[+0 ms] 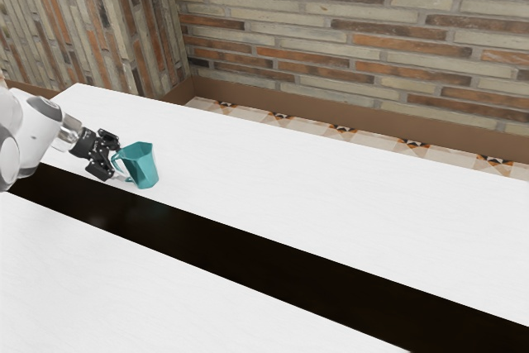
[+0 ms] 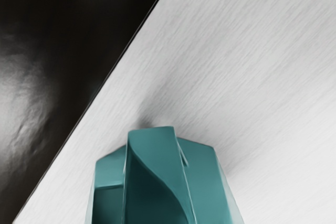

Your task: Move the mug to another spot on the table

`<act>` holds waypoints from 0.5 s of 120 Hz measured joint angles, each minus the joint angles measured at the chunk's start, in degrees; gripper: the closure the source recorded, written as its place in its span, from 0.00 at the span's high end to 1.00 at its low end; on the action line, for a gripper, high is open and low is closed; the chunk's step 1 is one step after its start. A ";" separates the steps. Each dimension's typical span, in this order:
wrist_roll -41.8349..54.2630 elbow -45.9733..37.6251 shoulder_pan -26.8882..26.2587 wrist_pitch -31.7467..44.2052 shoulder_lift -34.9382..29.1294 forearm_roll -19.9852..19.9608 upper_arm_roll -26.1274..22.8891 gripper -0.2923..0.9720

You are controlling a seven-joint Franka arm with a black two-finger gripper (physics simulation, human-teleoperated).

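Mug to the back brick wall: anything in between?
Only bare white table beyond the mug, then a strip of patterned floor, seen in the exterior view.

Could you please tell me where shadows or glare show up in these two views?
Exterior view: the white table is evenly lit, with little shadow by the teal mug. Wrist view: a soft shadow hugs the mug on the table, and pale glare mottles the glossy dark surface beside the table.

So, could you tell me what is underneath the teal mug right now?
The white tabletop is beneath it, close to the edge beside the dark gap. The exterior view shows the mug's bottom edge resting on the tabletop.
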 joint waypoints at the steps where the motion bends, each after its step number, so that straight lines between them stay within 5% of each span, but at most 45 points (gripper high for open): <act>1: 0.01 0.01 0.00 0.00 0.01 -0.01 0.00 0.77; 60: 1.93 0.00 -0.17 0.07 0.02 0.24 0.03 0.40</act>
